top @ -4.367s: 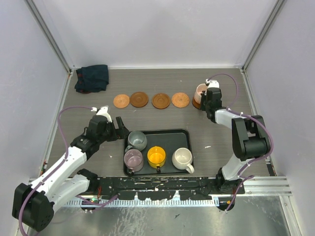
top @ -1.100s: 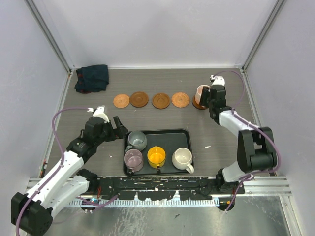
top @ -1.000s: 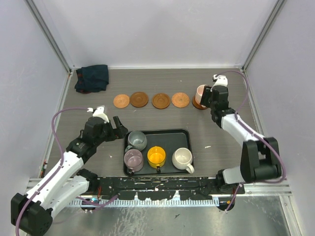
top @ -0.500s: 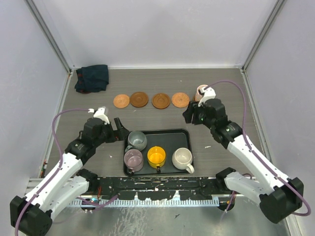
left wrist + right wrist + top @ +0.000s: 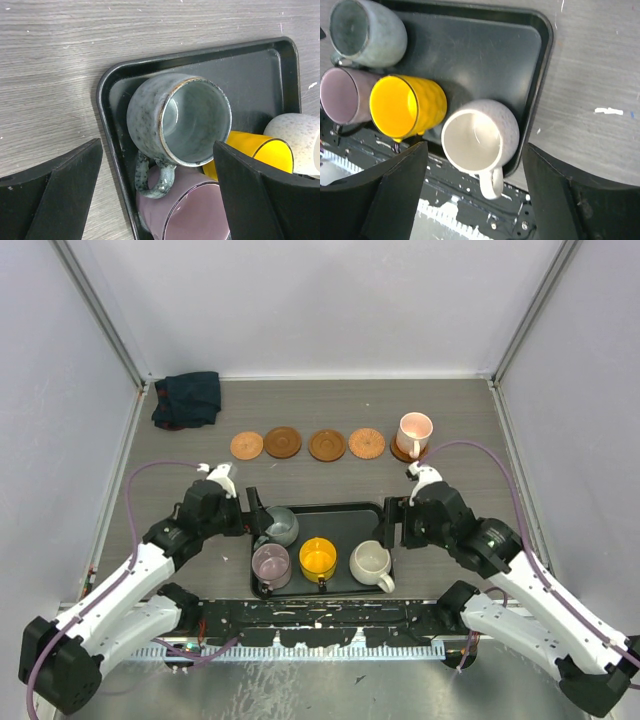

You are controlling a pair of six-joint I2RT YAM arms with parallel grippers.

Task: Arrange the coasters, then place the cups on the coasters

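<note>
Four bare brown coasters [image 5: 246, 445] [image 5: 283, 442] [image 5: 327, 444] [image 5: 367, 443] lie in a row. At the row's right end, the pink cup [image 5: 414, 430] stands on one more coaster [image 5: 400, 453]. The black tray [image 5: 340, 512] holds the grey-green cup [image 5: 279, 526] [image 5: 177, 122], mauve cup [image 5: 270, 565] [image 5: 185, 215], yellow cup [image 5: 318, 559] [image 5: 405, 107] and cream cup [image 5: 370, 562] [image 5: 477, 137]. My left gripper [image 5: 256, 518] [image 5: 157, 147] is open over the tray's left end, its fingers either side of the grey-green cup. My right gripper [image 5: 390, 528] [image 5: 475, 147] is open above the cream cup.
A dark blue cloth [image 5: 187, 398] lies crumpled in the far left corner. Grey walls enclose the table on three sides. The arms' base rail [image 5: 320, 620] runs along the near edge, close in front of the tray.
My right gripper let go of the pink cup on its coaster, swung back to the tray's right end and opened wider. My left gripper moved right over the grey-green cup.
</note>
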